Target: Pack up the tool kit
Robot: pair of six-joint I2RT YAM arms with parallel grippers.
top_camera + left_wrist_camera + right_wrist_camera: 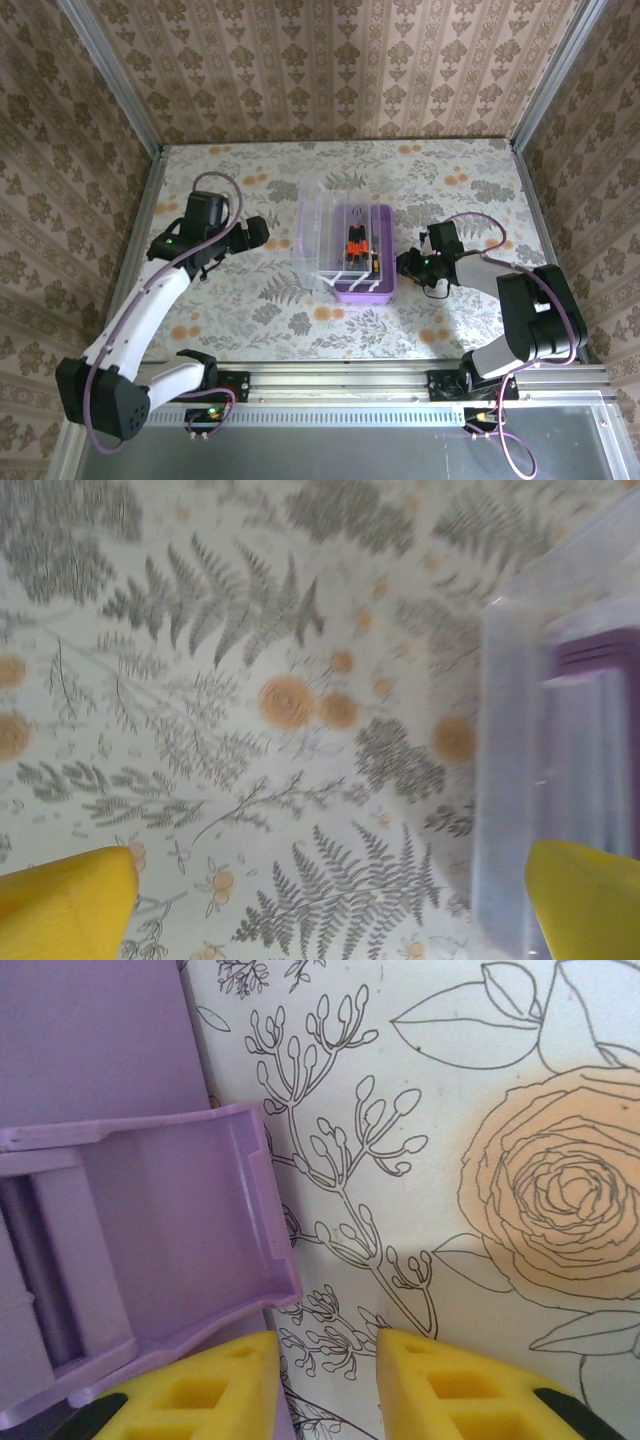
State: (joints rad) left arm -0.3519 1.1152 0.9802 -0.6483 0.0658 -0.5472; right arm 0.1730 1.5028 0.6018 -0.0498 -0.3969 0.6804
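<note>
Top view first: the purple box [363, 262] sits mid-counter [250, 300], a bit right of centre. Its clear lid [322, 228] is flipped open to the left, and the orange-and-black screwdrivers [355, 245] are lying inside. My left end effector [256, 232] is just left of the lid and my right end effector [407, 262] is right up against the box's right side.

Left wrist view: my left end effector [325, 920] is spread wide with nothing between the fingertips [70, 905]. The edge of the lid [510, 780] is just at the right one. That lid looks like thin, glossy plastic, so I'd guess it's light, a bit flexy and slippery. I'd push on its free edge to swing it over, not squeeze it.

Right wrist view: my right end effector [325, 1360] has only a narrow gap and isn't pinching anything, there's just counter print showing through. The purple latch flap [150, 1250] is right at my left fingertip [215, 1385], but I can't tell if it's actually touching. The flap looks stiff but small, probably a snap-fit part, so firm steady pressure on its flat face is the plan.

The whole kit reads as lightweight and likely to skate across the counter if I shove it from one side, so I'd brace the far side while pressing.
</note>
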